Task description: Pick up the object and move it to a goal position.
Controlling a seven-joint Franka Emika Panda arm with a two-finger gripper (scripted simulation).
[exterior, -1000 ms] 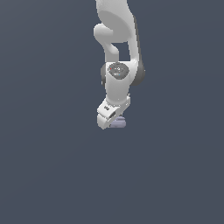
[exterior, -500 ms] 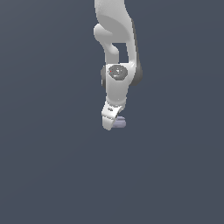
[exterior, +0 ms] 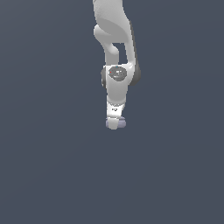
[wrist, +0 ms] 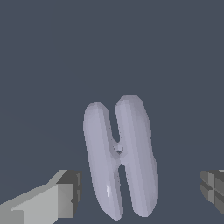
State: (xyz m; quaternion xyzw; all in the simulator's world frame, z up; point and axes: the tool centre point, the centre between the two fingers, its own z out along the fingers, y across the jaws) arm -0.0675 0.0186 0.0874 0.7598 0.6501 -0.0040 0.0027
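Observation:
The object [wrist: 120,157] is a pale lavender-grey piece of two rounded lobes joined in the middle. In the wrist view it lies on the dark floor between my fingers. One finger [wrist: 65,199] and the other [wrist: 213,190] stand well apart from it on either side, not touching. In the exterior view the white hand hangs straight down over the object, and only the object's lavender ends [exterior: 122,123] peek out beside the gripper [exterior: 114,124]. The gripper [wrist: 140,196] is open and holds nothing.
A plain dark grey floor [exterior: 52,166] fills both views. The arm's white links [exterior: 114,39] rise from the hand to the upper edge of the exterior view. No other objects and no goal marker show.
The hand has turned from tilted to nearly vertical and come down slightly over the object. The object has not moved.

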